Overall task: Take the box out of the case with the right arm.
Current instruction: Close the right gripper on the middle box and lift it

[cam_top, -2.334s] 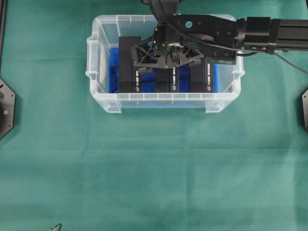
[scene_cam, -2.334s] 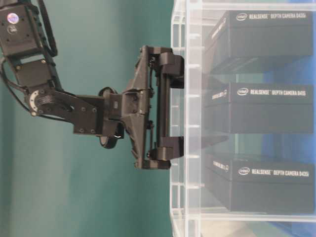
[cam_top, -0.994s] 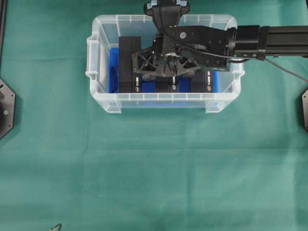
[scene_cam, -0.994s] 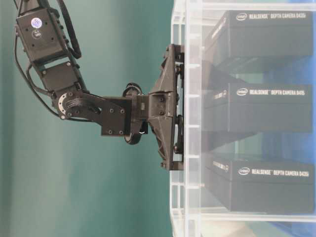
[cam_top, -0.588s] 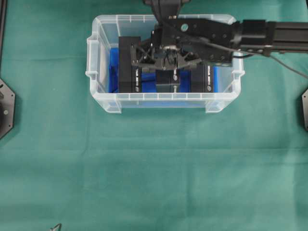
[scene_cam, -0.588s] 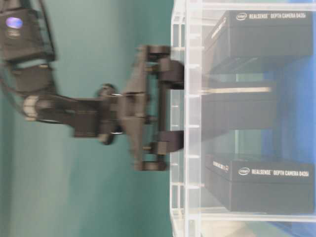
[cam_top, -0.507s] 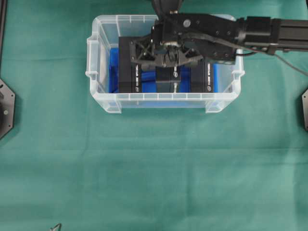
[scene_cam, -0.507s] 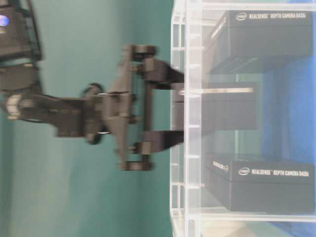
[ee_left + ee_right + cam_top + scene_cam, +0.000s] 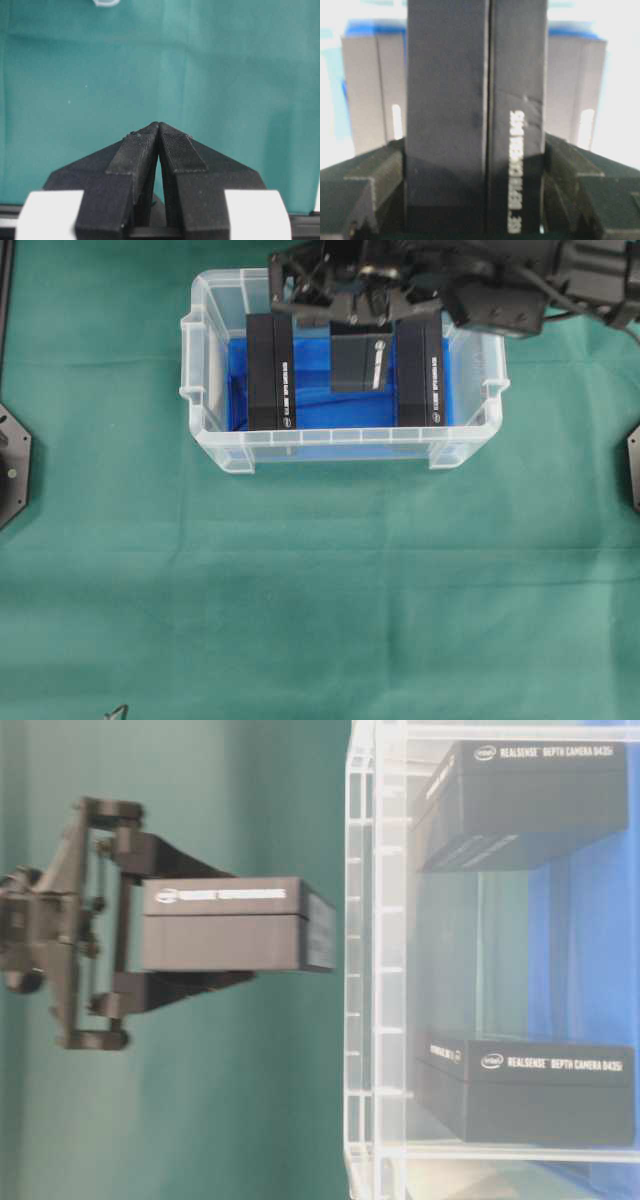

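Green-clothed worktop | right claw clamps RealSense box clear of the case | two boxes inside | left claw closed, empty

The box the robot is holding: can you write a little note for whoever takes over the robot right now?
Right hand: shut on the middle box, lifted clear of the case.
Left hand: shut, holding nothing, over the green cloth.
Still in the case: left box and right box, upright on the blue floor.
Done: the box is out.
Left: set it down outside the case, then let go.
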Motion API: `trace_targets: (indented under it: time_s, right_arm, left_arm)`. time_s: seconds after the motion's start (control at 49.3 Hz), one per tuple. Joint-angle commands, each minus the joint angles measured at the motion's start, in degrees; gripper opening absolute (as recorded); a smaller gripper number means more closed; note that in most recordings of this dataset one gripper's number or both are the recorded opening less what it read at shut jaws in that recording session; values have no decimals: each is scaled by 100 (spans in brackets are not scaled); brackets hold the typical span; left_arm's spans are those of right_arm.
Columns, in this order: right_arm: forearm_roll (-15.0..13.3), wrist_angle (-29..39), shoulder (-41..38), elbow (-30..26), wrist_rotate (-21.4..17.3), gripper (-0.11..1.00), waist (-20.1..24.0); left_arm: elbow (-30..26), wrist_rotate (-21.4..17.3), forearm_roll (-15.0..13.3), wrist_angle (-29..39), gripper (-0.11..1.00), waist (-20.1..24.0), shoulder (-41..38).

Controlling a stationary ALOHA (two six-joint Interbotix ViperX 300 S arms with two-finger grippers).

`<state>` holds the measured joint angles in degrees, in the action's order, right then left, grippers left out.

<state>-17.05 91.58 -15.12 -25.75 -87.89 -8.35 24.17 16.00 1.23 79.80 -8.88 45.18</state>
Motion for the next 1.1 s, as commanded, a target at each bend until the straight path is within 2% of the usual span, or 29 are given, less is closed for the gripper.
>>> trace_targets:
  time_s: [0.0,0.365,1.075]
  right_arm:
    - [-105,132,290,-343,35,65,88]
    - [-229,466,281,-826,185,65,299]
    - [-237,510,281,-844,132,65,413]
  left_arm:
    - [-62,9,18,-18,0,-18,-18]
    - [-62,9,18,-18,0,-18,-18]
    - [-53,9,18,-18,0,-26,0]
